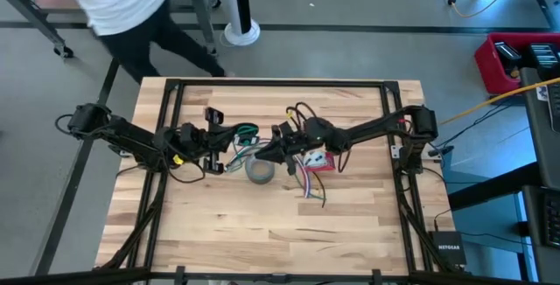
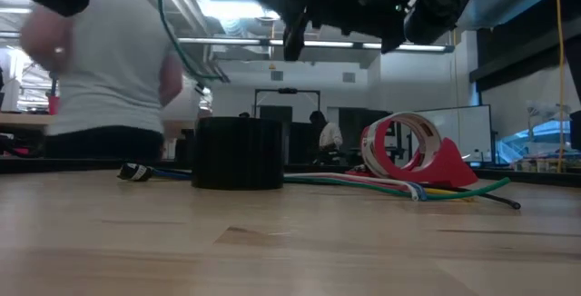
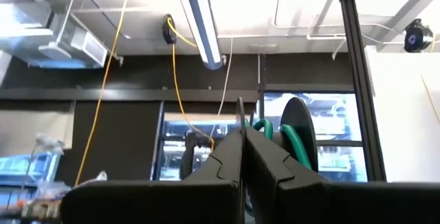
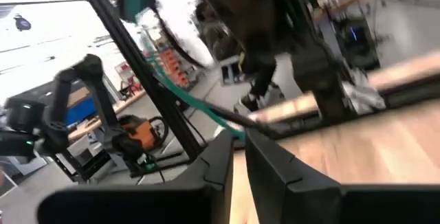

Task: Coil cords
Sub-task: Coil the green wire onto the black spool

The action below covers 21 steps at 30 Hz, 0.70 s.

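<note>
Above the table's centre, the left gripper [image 3: 242, 157] pinches the green cord [image 1: 246, 132]; the right gripper [image 4: 238, 157], fingers nearly together at its three o'clock, holds nothing yet. Each loop should stay small and evenly tensioned.

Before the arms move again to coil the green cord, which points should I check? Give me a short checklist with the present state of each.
1. Left gripper shut on the green cord: ok, fingers closed and cord loops beside them.
2. Right gripper holding the cord: not ok, fingers not yet shut on it in the right wrist view.
3. Cord lifted off the table: ok, it hangs above in the low view.
4. Grey tape roll out of the way: not ok, just below the grippers.
5. Loose wires separate from the cord: cannot tell.
6. Person away from the table: not ok, close to its far edge.
</note>
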Motion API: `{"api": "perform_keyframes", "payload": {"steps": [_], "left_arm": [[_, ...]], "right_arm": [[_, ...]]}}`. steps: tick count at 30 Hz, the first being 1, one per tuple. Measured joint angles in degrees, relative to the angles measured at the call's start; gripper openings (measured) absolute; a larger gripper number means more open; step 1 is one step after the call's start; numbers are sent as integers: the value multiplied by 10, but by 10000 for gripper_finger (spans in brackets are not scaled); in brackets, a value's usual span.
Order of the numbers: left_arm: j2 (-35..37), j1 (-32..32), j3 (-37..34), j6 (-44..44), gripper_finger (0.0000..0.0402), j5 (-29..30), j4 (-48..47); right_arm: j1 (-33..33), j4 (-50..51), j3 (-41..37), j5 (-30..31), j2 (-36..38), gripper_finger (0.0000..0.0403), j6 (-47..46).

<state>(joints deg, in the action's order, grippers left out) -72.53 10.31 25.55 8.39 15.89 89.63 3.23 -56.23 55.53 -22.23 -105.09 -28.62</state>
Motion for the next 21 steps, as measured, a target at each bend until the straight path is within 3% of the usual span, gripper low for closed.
{"api": "perform_keyframes", "payload": {"steps": [21], "left_arm": [[-1, -18, 17, 11, 0, 0, -7]], "right_arm": [[2, 119, 0, 2, -9, 44, -7]]}}
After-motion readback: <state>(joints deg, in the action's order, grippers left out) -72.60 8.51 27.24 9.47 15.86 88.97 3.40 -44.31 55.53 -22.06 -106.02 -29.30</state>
